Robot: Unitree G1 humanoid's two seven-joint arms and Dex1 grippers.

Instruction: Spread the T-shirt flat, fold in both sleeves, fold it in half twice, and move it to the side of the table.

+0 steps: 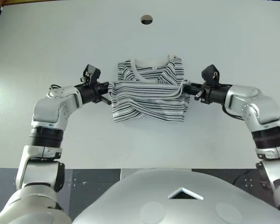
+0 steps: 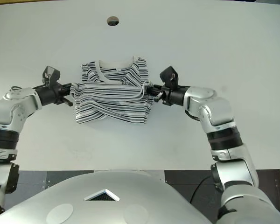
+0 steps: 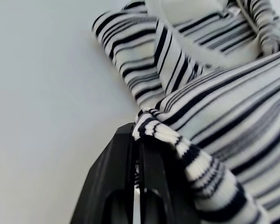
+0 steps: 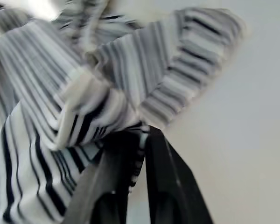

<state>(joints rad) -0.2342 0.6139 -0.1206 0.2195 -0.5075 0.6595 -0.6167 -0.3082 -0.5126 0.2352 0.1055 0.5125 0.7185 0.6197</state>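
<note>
The black-and-white striped T-shirt (image 1: 149,95) lies on the white table (image 1: 60,37) near its middle, folded over, with its collar toward the far side. My left gripper (image 1: 110,88) is shut on the shirt's left edge, and the fabric is pinched between its black fingers (image 3: 130,158). My right gripper (image 1: 186,88) is shut on the shirt's right edge in the same way, with cloth between its fingers (image 4: 126,158). The lower layer is lifted and stretched between the two grippers across the shirt's front.
A small round hole (image 1: 146,19) sits in the table beyond the shirt. Bare white tabletop stretches out on every side of the shirt. The near table edge (image 1: 130,169) runs just in front of the robot.
</note>
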